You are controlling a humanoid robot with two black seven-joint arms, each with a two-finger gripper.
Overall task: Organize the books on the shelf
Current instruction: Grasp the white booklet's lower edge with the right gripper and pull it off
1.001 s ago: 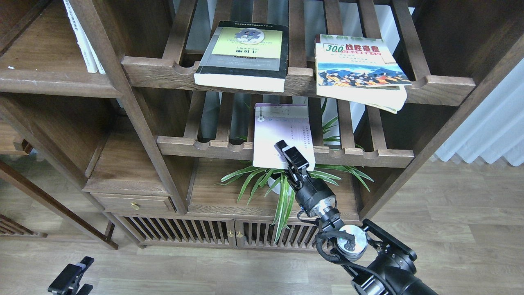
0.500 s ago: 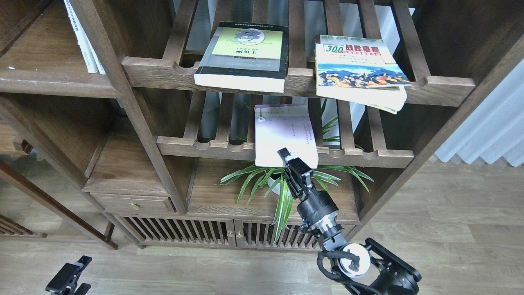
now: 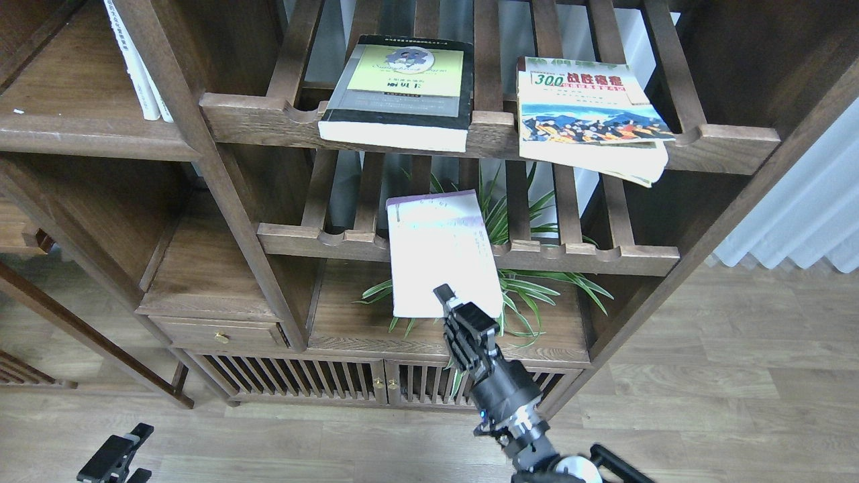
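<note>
At the far left, two white books (image 3: 134,60) stand upright on the flat solid shelf (image 3: 87,137), a dark-brown board with a thick plain front edge. Low in the left corner the left gripper (image 3: 114,459) shows only partly above the floor, and whether it is open or closed cannot be told. Further right, the black-edged book (image 3: 402,90) with the yellow-green cover lies flat on the upper slatted rack (image 3: 268,121), its near end over the scalloped front rail. Below it, the pale book (image 3: 439,251) is tilted across the front rail of the lower slatted rack (image 3: 309,241), its near end sticking out past the rail over the green plant (image 3: 537,288). The right gripper (image 3: 451,310) is closed on that book's near right corner, with the book stretching up and away from the fingers. To the right, the "300" book (image 3: 590,111) lies on the upper rack, overhanging the rail.
</note>
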